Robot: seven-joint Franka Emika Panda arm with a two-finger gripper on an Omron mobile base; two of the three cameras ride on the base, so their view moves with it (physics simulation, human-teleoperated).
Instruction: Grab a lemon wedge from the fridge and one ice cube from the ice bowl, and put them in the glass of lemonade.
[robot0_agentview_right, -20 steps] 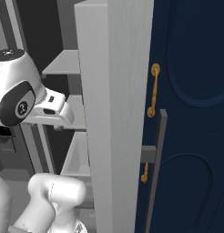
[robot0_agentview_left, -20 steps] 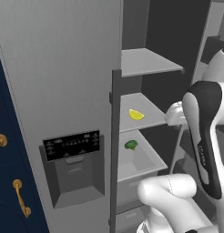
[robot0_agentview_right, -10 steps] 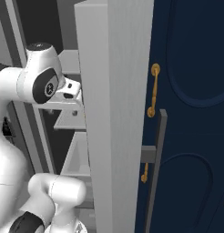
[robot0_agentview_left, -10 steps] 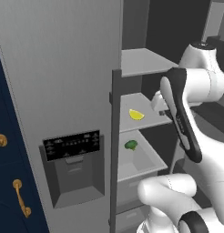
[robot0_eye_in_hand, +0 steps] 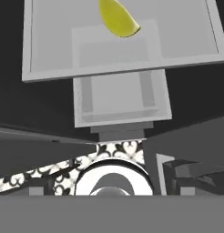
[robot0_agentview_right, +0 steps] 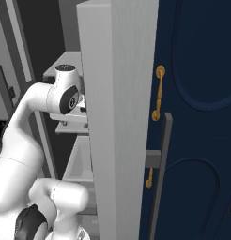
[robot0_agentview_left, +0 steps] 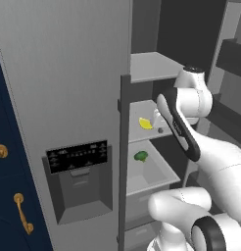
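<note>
Here the fridge [robot0_agentview_left: 68, 73] stands with one door swung open, so its shelves can be reached. The lemon wedge [robot0_agentview_left: 145, 123] lies on the middle shelf [robot0_eye_in_hand: 50, 54], above the drawer holding a dark green vegetable [robot0_agentview_left: 140, 156]. The gripper [robot0_agentview_left: 157, 116] hovers just beside the wedge, jaws spread wide and empty, not yet lined up for a grasp. In the hand view the wedge's long axis runs diagonally, its pointed tip toward the right.

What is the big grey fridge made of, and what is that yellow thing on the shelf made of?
The fridge looks like brushed grey metal: flat, dull, faintly streaked, though paint or plastic is possible. The lemon wedge looks like real fruit, with smooth bright yellow peel and a curved crescent shape. The shelf under it seems see-through glass or plastic.
</note>
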